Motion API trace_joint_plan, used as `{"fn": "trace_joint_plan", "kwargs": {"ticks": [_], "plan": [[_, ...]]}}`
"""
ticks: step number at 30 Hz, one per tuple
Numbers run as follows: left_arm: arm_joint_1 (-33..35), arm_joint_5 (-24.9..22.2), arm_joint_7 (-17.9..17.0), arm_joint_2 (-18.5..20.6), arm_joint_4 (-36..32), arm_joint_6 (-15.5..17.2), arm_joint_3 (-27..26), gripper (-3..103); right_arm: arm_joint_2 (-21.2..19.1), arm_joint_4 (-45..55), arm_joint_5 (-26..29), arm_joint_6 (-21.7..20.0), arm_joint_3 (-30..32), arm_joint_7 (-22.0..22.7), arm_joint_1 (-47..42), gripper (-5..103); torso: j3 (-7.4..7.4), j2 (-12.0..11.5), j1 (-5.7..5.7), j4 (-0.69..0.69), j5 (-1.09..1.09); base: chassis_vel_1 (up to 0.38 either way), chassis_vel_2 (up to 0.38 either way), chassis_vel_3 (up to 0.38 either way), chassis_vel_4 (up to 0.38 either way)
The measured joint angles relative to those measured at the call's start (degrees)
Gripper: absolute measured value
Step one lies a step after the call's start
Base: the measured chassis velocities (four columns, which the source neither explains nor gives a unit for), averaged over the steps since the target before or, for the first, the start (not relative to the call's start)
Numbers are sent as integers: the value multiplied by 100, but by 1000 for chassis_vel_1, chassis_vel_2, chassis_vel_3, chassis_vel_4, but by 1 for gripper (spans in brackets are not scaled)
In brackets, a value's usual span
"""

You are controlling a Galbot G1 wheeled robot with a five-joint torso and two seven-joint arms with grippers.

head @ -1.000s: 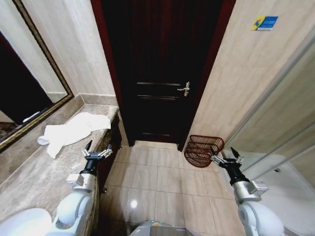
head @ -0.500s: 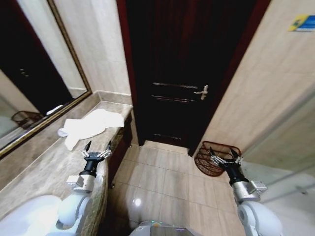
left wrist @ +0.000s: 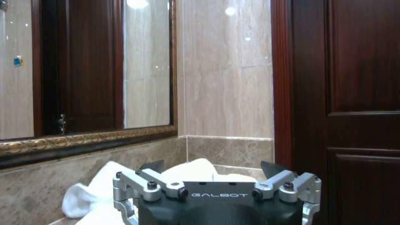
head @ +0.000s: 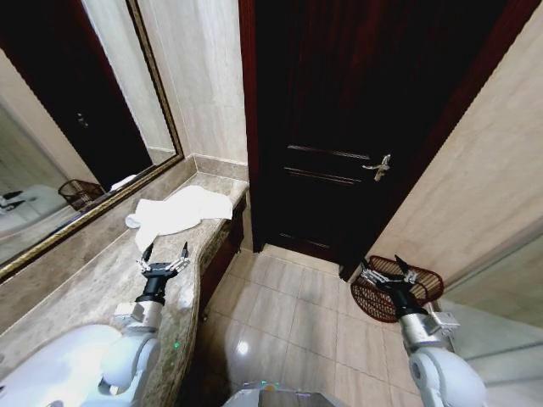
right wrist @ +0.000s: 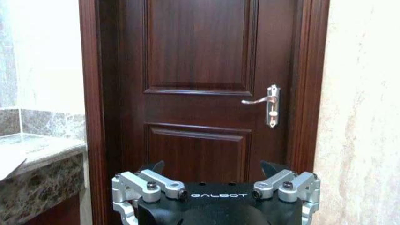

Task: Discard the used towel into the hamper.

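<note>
Marble countertop with crumpled white towel; tiled floor under the hamper

**Tiled bathroom, dark door**

Straight ahead, a dark wood panelled door with a silver lever handle. Beige glossy tile on the walls either side. To the left, a brown marble counter below a large mirror in a dark ornate frame. Underfoot, beige floor tiles, shiny with a small glare spot. Ceiling lights reflected on the wall tile in the left wrist view.
</note>
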Motion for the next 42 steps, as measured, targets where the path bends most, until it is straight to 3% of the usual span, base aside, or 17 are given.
{"fn": "trace_joint_plan", "kwargs": {"ticks": [8,15,29,42], "plan": [[-41,11,-20,-31,-9,13,9,100,1,-23,-11,104,-2,-127,-20,100,56,105,52,-1,-1,-120,131,126,-136],[-14,15,-23,-39,4,-40,6,100,4,-8,-16,121,-16,-201,-47,100,209,390,183,1,0,-92,98,78,-87],[44,-9,-71,-107,18,-39,20,100,-19,-30,-53,68,-42,-417,-2,100,382,715,335,2,0,-3,4,4,-2],[30,4,-126,-132,75,-160,40,100,-32,-45,-53,67,-28,-433,-13,100,463,864,406,2,0,13,63,63,14]]}}
